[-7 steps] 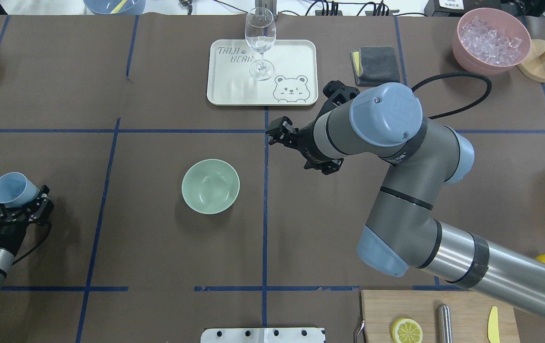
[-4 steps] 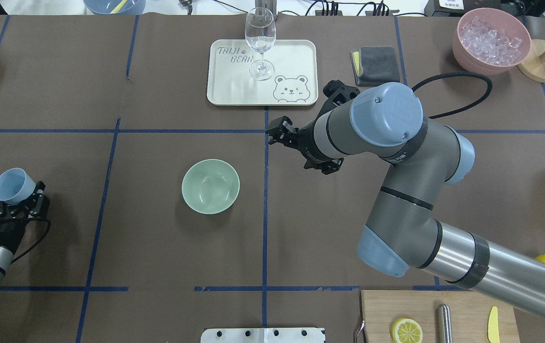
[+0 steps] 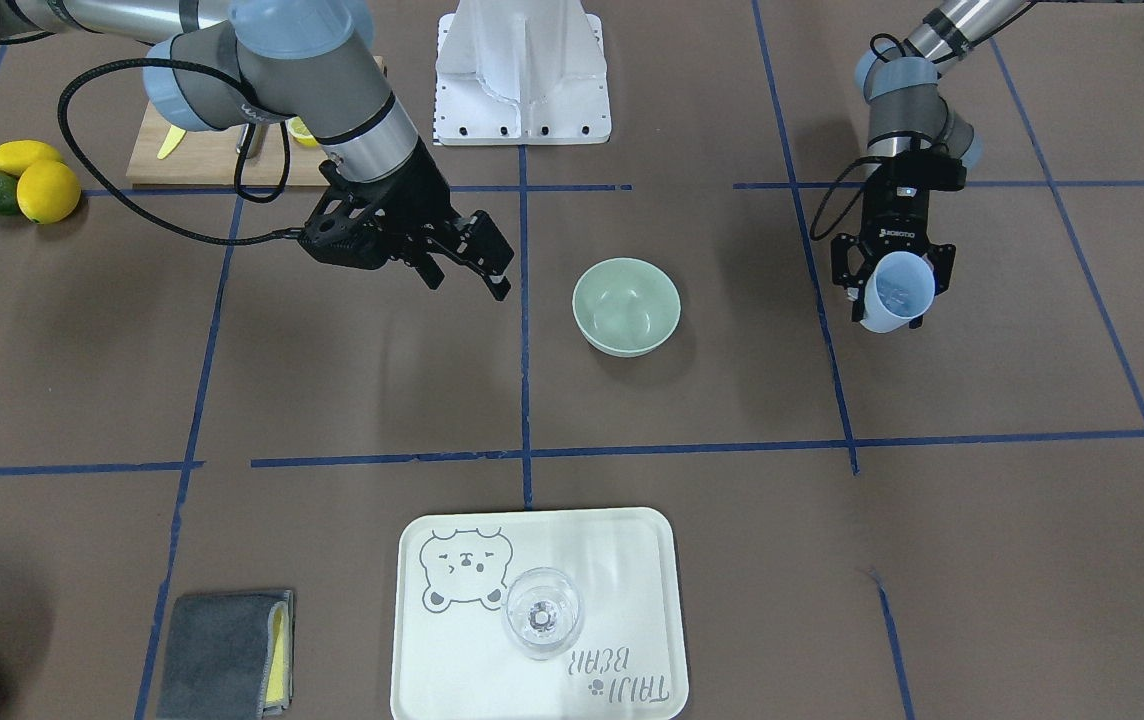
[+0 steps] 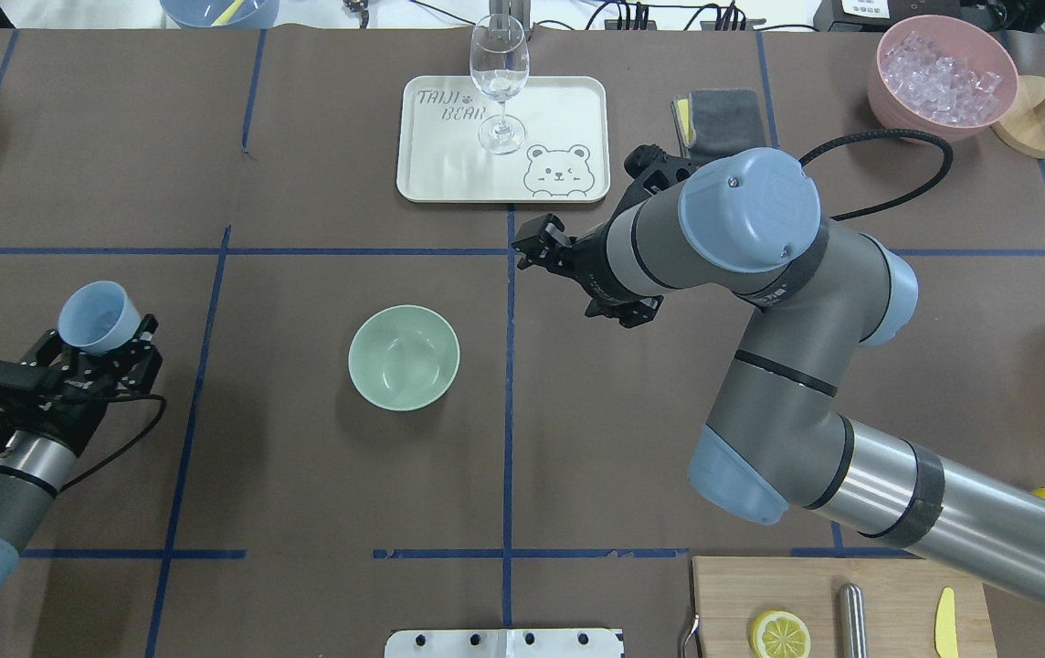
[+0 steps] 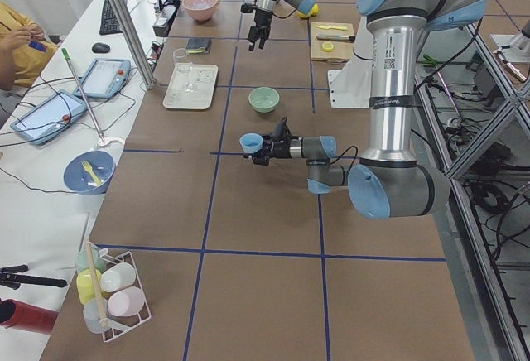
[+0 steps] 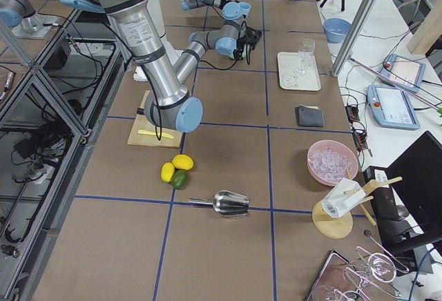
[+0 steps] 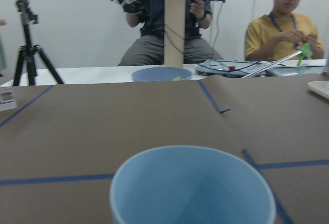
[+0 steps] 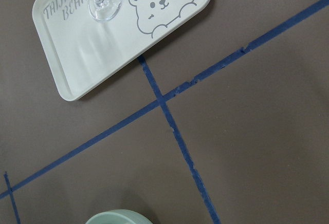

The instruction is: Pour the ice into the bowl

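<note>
At the near edge, the wooden cutting board (image 4: 897, 589) with its lemon slice (image 4: 780, 634) sat at the right corner, well back from the action. Out on the left, the left gripper (image 4: 102, 345) was clamped on the blue cup (image 4: 100, 317), mouth up and lifted clear of the brown paper. The ice (image 3: 893, 289) showed only as faint glassy glints inside that cup in the front-facing view; the wrist view could not settle it.

Bare paper and one blue tape line lay between the cup and the mint-green bowl (image 4: 404, 357). The bowl stood empty, its right rim just short of the centre tape line, with open table on every side.

A little further out, the right gripper (image 3: 465, 283) hung over that centre line with its jaws spread and nothing between them, apart from the bowl and short of the tray's near edge.

Beyond that, the cream bear tray (image 4: 559, 105) carried an upright wine glass (image 4: 499, 73). A folded grey cloth (image 4: 723, 123) lay to its right, and the pink bowl (image 4: 906, 128), heaped with ice cubes, sat at the far right corner.
</note>
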Tool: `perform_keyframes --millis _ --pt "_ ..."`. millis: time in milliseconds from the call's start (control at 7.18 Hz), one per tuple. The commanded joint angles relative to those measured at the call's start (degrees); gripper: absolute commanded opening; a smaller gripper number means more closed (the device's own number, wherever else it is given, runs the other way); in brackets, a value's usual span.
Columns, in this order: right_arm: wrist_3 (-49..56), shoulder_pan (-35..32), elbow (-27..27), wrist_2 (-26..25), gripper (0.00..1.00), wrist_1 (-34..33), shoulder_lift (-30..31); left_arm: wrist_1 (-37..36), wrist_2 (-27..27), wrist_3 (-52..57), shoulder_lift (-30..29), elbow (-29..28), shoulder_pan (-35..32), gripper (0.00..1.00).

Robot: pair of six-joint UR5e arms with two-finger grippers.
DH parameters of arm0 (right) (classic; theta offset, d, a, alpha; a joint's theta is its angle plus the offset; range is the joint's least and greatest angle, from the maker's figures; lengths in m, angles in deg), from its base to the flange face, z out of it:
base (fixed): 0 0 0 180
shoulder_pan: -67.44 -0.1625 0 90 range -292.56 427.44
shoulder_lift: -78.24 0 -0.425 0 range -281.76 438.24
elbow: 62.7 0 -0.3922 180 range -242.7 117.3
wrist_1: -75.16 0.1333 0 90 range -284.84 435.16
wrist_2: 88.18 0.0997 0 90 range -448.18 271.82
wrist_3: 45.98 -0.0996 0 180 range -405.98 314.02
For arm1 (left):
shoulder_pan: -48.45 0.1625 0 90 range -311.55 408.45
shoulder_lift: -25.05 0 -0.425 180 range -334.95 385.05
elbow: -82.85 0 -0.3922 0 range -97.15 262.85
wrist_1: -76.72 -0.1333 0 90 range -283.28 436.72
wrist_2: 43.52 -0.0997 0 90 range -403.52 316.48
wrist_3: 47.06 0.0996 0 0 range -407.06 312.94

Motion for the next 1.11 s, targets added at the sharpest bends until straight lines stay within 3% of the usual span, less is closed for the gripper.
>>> perform_keyframes --millis 0,279,418,557,836,975 --pt "0.0 -0.84 -0.1 0.06 1.0 0.0 0.24 -1.58 2.77 14.96 -5.53 4.74 -0.23 0.0" --pt "0.0 -1.37 -1.85 0.06 1.0 0.0 2.08 -21.36 2.17 27.21 -7.73 12.55 0.12 0.0" --pt "0.0 -1.54 -1.86 0.14 1.0 0.0 2.18 -31.21 2.17 27.43 -10.08 13.12 0.12 0.0" --pt "0.0 -2.06 -1.86 0.23 1.0 0.0 2.52 -35.66 2.17 28.56 -10.98 13.04 0.21 0.0" --pt "0.35 -2.68 -2.12 0.23 1.0 0.0 3.23 -40.77 2.08 44.4 -12.73 12.43 0.74 0.0" --pt "0.35 -2.77 -2.21 0.23 1.0 -0.09 3.49 -42.72 1.99 46.66 -13.88 11.99 1.09 0.0"
